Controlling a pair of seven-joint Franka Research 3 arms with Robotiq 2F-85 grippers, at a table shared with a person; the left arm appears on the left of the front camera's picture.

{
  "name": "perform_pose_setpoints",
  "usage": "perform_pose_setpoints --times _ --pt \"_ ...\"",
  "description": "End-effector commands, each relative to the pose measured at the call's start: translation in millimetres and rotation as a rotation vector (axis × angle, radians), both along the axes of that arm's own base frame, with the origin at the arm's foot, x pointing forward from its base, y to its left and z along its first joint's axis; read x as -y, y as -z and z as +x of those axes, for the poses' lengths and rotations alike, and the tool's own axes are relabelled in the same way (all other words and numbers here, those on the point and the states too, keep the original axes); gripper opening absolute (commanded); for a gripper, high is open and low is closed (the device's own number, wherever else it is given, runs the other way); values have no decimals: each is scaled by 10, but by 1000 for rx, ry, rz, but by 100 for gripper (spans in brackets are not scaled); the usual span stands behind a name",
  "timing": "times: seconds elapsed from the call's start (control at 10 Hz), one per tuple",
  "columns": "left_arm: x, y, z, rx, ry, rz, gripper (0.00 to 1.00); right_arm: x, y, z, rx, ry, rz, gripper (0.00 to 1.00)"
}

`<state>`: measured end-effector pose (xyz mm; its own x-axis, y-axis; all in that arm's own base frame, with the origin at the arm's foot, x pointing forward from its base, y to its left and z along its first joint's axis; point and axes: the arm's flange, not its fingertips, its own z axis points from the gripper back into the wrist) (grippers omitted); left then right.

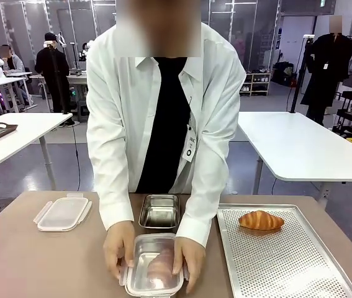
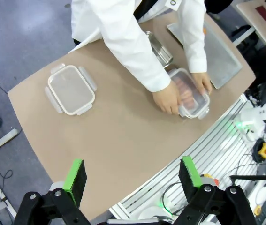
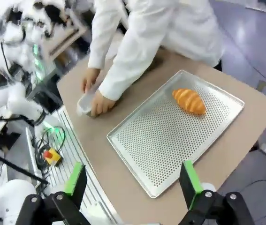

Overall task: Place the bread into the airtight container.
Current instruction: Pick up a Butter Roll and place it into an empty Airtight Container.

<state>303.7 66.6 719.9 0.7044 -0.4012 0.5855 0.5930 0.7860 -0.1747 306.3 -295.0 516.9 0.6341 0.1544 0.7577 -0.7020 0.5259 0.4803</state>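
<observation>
Something pinkish, too blurred to name, sits in the lidded airtight container between the person's hands at the table's near edge, while the bread lies right of it on the tray, well beyond the right end effector, which hovers high with fingers wide, like the left end effector.

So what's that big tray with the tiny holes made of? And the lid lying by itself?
The tray looks like metal, maybe aluminium: dull silver-grey, matte, punched with rows of tiny holes. The lid looks like plastic: milky and see-through, with flip-down clips on its sides.
</observation>
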Motion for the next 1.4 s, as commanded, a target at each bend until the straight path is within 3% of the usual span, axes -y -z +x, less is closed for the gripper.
perform_pose_setpoints --times 0.0,1.3 --pt "6 -5 -8 3 17 2 100 -118 -154 56 22 -49 -38 100" --pt "6 -5 -8 3 17 2 100 -118 -154 56 22 -49 -38 100"
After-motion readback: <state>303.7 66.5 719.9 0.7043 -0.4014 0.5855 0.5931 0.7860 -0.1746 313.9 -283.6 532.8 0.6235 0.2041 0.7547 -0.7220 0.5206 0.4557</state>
